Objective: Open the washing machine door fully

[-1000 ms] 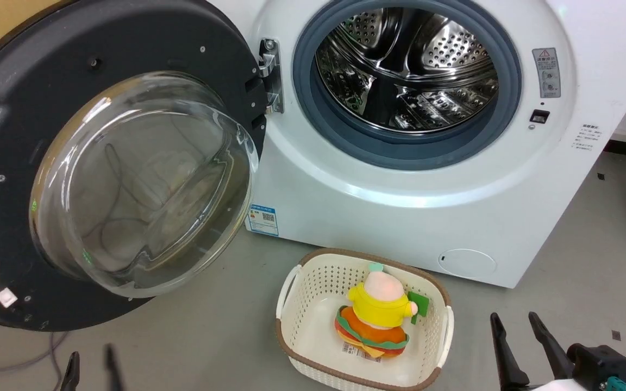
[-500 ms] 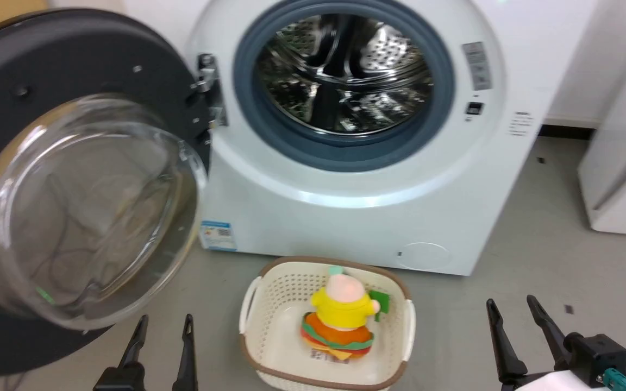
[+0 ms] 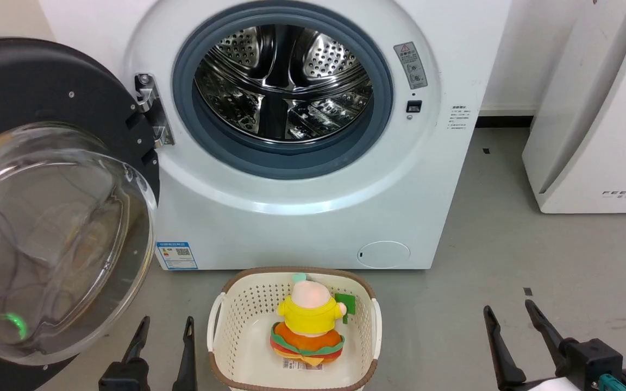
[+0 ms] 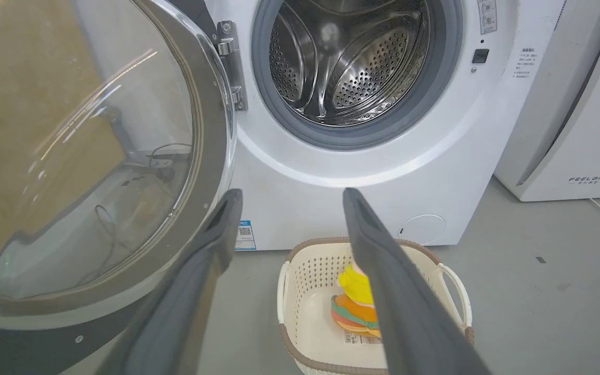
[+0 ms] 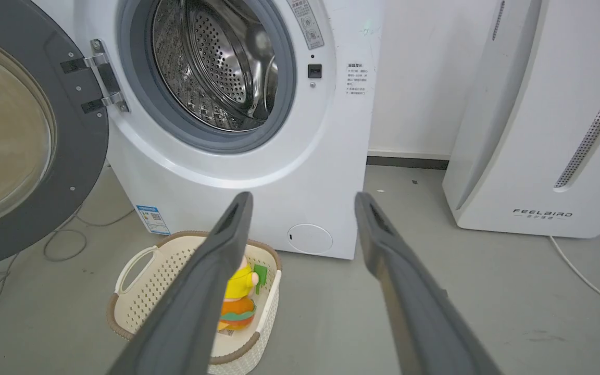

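We see the washing machine door [image 3: 57, 81] standing wide open to the left of the washing machine [image 3: 302, 217]. It hangs on its metal hinge [image 3: 150, 108], with the clear glass bowl [image 3: 47, 233] bulging toward us. The steel drum [image 3: 280, 87] lies exposed inside its grey rubber ring [image 3: 291, 163].

Our left gripper [image 3: 167, 321] sits low at the bottom of the head view, its fingers spread apart and holding nothing. It is near the door's lower edge and, from the head view, apart from it. Our right gripper [image 3: 508, 308] sits low on the right, likewise spread and empty, well apart from the machine.

Between the two grippers a cream basket [image 3: 237, 320] stands on the grey floor [image 3: 508, 244], just in front of the machine and below its round filter cap [image 3: 383, 253]. A plush toy [image 3: 308, 320] in yellow and orange sits inside the basket. A blue sticker [image 3: 177, 255] marks the machine's lower left corner. A white appliance [image 3: 590, 136] stands to the right of the machine, with bare floor between them.
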Tool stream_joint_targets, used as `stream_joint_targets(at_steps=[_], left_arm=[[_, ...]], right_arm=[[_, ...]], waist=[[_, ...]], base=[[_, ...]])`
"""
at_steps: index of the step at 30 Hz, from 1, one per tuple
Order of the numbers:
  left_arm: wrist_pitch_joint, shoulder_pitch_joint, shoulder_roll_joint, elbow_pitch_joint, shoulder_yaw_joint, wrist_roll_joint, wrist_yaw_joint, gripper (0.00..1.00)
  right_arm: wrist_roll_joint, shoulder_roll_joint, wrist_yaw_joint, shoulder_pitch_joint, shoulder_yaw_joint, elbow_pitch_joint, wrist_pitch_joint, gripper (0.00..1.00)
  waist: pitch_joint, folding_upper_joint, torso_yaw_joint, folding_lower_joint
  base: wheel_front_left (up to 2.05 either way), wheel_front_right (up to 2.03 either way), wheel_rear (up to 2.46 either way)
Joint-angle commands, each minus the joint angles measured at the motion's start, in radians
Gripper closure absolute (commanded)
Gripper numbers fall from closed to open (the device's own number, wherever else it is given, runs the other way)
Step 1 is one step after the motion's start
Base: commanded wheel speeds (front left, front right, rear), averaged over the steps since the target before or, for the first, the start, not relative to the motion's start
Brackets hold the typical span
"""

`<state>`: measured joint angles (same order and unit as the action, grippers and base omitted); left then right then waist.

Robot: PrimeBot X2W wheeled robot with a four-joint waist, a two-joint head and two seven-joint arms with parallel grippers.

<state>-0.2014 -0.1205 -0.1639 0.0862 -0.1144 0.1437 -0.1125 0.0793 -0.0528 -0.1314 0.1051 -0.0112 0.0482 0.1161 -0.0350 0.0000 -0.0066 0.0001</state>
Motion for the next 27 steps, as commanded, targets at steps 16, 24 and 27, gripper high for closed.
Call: stream_joint_targets(at_steps=[16, 24, 27], left_arm=[[0.002, 0.004, 0.001, 0.027, -0.003, 0.007, 0.002, 1.0], [0.015, 0.011, 0.009, 0.02, 0.005, -0.003, 0.01, 1.0], [0.019, 0.014, 0.011, 0.017, 0.008, -0.006, 0.012, 1.0]], right_arm=[[0.007, 0.0, 0.0, 0.006, 0.002, -0.006, -0.003, 1.0], [0.002, 0.0, 0.0, -0.001, 0.002, -0.009, -0.01, 1.0], [0.0, 0.0, 0.0, -0.004, 0.003, -0.01, -0.013, 1.0]], waist=[[0.008, 0.0, -0.007, 0.0], [0.01, 0.0, -0.006, 0.0], [0.011, 0.0, -0.006, 0.0]], base=[[0.0, 0.0, 0.0], [0.0, 0.0, 0.0], [0.0, 0.0, 0.0]])
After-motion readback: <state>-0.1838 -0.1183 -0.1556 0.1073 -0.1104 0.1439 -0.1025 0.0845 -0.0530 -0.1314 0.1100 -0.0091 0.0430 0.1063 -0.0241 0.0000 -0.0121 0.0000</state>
